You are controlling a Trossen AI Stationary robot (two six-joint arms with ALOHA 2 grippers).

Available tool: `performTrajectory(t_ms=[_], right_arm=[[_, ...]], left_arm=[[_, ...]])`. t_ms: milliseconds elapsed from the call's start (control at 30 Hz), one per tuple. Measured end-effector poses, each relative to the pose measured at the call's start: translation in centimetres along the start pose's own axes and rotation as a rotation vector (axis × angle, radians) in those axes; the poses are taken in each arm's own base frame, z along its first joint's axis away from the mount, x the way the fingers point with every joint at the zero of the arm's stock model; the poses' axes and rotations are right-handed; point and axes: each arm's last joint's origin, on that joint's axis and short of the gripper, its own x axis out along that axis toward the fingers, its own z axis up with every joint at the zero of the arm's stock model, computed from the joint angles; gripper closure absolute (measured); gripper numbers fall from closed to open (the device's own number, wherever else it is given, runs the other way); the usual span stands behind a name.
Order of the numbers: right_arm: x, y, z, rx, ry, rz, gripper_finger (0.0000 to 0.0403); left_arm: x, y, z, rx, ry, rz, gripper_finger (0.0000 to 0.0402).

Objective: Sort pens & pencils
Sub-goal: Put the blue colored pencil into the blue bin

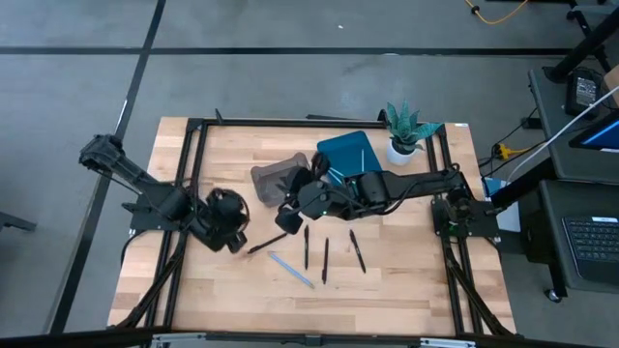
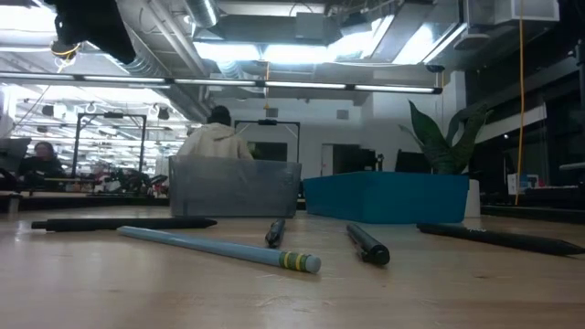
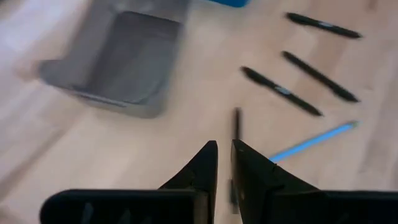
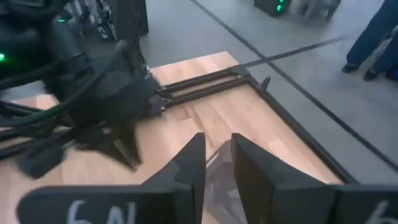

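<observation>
Pens and pencils (image 1: pixel 325 259) loose on table (image 1: pixel 222 145), near grey bin (image 1: pixel 276 179) | left gripper (image 1: pixel 235 240) nearly pressed together, apparently empty, by black pen (image 1: pixel 268 243) | right gripper (image 1: pixel 290 220) slightly spread, empty, at bin | risk: arms close, may collide; narrow jaws may knock pen aside

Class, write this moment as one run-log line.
left gripper: shut, empty, above thin black pen | right gripper: at grey plastic tray | loose: four black pens, one light-blue pencil

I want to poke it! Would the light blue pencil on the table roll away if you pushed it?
Probably yes. The light blue pencil looks round and thin and lies flat on the smooth wooden table, so a sideways push would likely roll it. It looks straight and stiff, so it should not bend, and probably light.
</observation>
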Motion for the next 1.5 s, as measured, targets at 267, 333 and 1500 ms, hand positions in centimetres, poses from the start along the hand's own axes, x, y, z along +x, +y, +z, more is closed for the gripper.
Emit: performTrajectory(t_ms=[267, 333, 1500], right_arm=[[0.0, -0.1, 0.0, -0.129, 0.004, -0.014, 0.0325], [-0.2, -0.3, 0.0, -0.159, -0.001, -0.038, 0.0325], [-10.2, -5.3, 0.2, -0.180, 0.175, -0.011, 0.0325]], left_arm=[[0.1, -3.3, -1.0, -0.036, 0.002, -0.206, 0.0360], [-0.1, -3.7, -1.2, -0.086, 0.006, -0.237, 0.0360], [-8.7, -15.6, 7.7, 0.000, 0.068, -0.099, 0.0360]])
